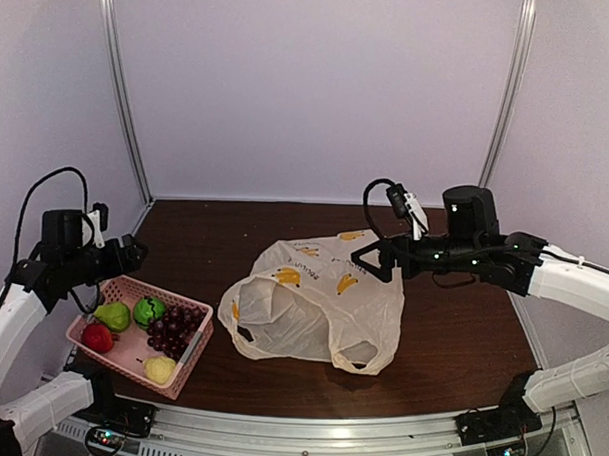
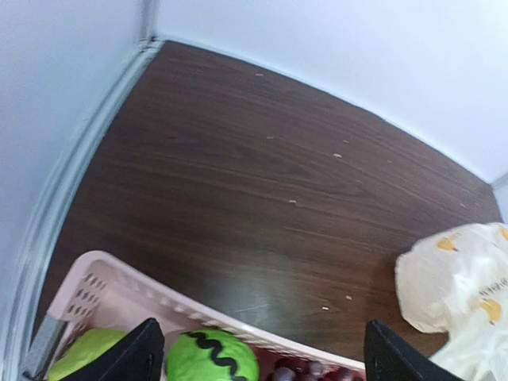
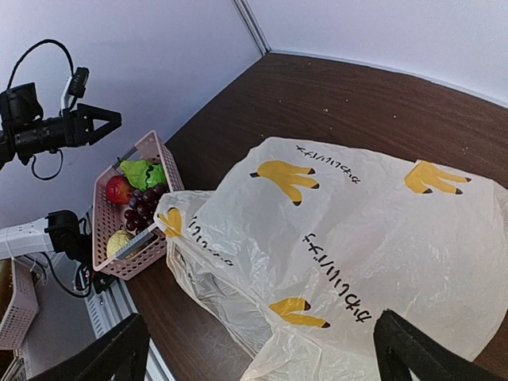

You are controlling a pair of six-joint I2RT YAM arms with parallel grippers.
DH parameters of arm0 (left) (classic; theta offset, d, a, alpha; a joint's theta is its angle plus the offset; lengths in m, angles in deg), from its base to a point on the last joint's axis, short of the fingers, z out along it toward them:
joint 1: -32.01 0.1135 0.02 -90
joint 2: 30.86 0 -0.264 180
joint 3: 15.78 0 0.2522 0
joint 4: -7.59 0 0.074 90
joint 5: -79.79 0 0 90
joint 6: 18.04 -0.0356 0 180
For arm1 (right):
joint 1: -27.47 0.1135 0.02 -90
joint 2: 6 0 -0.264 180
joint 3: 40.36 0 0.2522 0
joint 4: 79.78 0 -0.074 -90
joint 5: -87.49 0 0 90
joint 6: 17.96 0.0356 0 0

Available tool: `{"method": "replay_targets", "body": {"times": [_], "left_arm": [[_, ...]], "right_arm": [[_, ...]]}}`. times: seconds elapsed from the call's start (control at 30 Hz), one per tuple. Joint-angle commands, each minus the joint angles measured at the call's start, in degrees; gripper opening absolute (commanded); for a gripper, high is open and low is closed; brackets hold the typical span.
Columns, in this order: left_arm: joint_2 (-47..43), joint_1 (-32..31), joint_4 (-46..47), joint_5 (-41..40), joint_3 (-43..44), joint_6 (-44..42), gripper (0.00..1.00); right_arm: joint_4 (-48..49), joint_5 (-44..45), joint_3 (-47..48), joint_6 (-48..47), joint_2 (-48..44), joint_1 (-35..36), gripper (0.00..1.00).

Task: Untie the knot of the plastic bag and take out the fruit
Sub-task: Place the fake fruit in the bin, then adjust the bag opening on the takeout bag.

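Note:
The plastic bag [image 1: 317, 294] lies flattened mid-table, its mouth [image 1: 257, 311] gaping toward the front; no knot shows. The fruit sits in a pink basket [image 1: 126, 280]: green striped ball [image 1: 149, 310], grapes [image 1: 176, 329], green pear [image 1: 111, 314], red apple [image 1: 98, 337], yellow pear [image 1: 160, 369]. My left gripper [image 1: 133, 254] hovers open above the basket's far rim [image 2: 119, 278], over the striped ball [image 2: 210, 357]. Open and empty too, my right gripper [image 1: 368, 258] hangs over the bag's far right part [image 3: 341, 230].
The basket stands at the near left, close to the table's front rail [image 1: 307, 433]. White walls close in the back and both sides. The bag's left end [image 2: 468, 290] lies a short way right of the basket.

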Motion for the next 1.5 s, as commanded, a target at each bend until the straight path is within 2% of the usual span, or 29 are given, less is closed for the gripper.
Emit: {"method": "replay_targets", "body": {"times": [0.0,0.1,0.2,0.33,0.43,0.57,0.83,0.87,0.9,1.03,1.13,1.3,1.4,1.47], "left_arm": [[1.6,-3.4,5.6,20.6,2.1,-5.3,0.88],[5.0,-14.3,8.5,19.7,3.0,-5.3,0.88],[9.8,-24.0,10.7,14.5,4.9,-6.2,0.89],[16.8,-30.9,14.3,10.2,5.8,-7.1,0.91],[22.2,-33.6,16.4,7.9,5.8,-6.2,0.97],[26.1,-35.4,22.5,9.8,3.8,-4.5,0.98],[32.3,-36.9,30.3,9.0,2.1,-2.6,0.96],[32.8,-36.9,31.2,9.7,1.9,-2.4,0.93],[33.0,-36.9,32.9,10.5,1.6,-1.9,0.85],[32.4,-37.0,36.5,12.9,1.1,-0.7,0.39],[31.3,-37.0,37.6,14.9,0.9,-0.6,0.21],[29.4,-37.1,37.6,18.0,0.7,-0.9,0.03],[28.1,-37.1,37.2,18.9,0.7,-1.0,0.0],[27.4,-37.1,36.9,19.2,0.9,-1.0,0.0]], "right_arm": [[-0.5,-0.2,0.0,-4.0,-3.5,1.9,1.0],[0.2,4.2,0.0,-5.7,-4.5,5.2,1.0],[-0.8,17.9,0.1,-8.3,-3.8,10.5,1.0],[-3.0,27.5,2.1,-10.2,0.9,14.3,1.0],[-2.4,32.4,3.2,-10.1,4.5,17.9,1.0],[0.3,38.9,3.2,-9.9,8.1,21.1,1.0],[2.5,43.4,6.3,-13.3,14.7,24.1,1.0],[2.8,44.1,6.6,-13.8,15.5,24.4,1.0],[2.8,45.1,7.1,-14.4,16.3,24.8,1.0],[2.2,48.6,9.8,-16.4,20.0,26.4,1.0],[4.0,49.1,10.4,-18.2,21.3,27.5,1.0],[4.4,52.7,12.6,-19.4,23.9,28.1,1.0],[2.3,56.7,14.9,-18.9,26.6,27.9,1.0],[2.3,55.3,15.4,-18.3,27.2,27.5,1.0]]}}
